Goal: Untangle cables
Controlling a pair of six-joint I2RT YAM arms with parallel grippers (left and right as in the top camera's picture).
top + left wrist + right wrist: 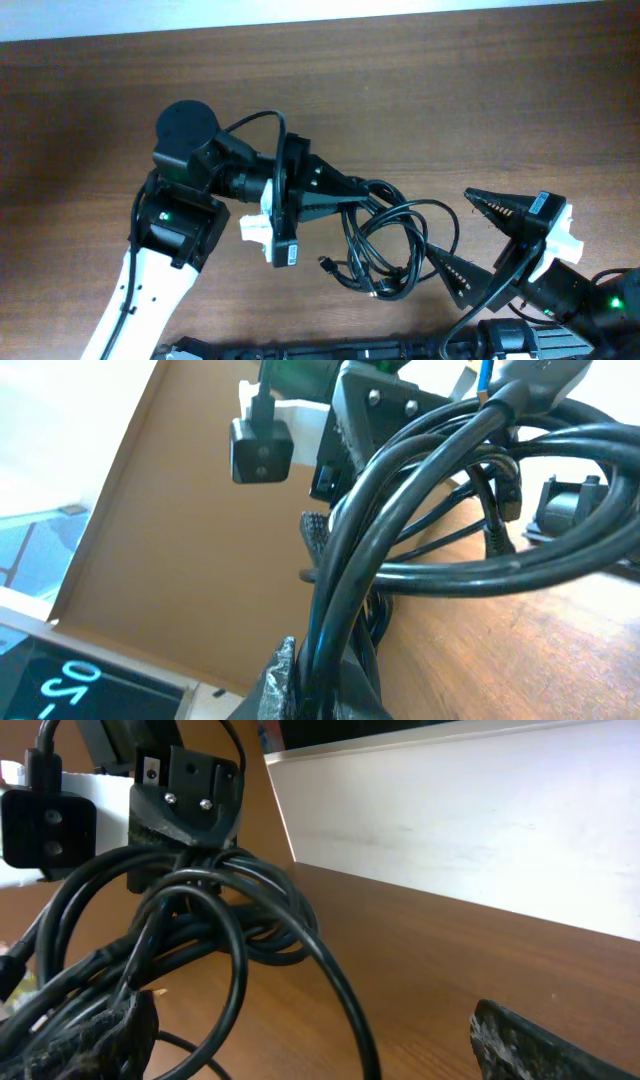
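Left gripper [365, 192]: jaws clamped on tangled thin black cables [380, 530]. Right gripper [478, 243]: jaws wide apart beside them.

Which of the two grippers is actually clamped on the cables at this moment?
The left gripper: its fingers are shut on the cables, bunching several strands together. The right gripper stands wide open and clamps nothing.

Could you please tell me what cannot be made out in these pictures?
Overhead: the count of cables and their crossings; thin strands overlap.
Overhead: the gripped stretch; the left gripper covers it with shut jaws.
Overhead: types of plugs; too small.
Right wrist: most of the right gripper; cut off by the bottom edge.
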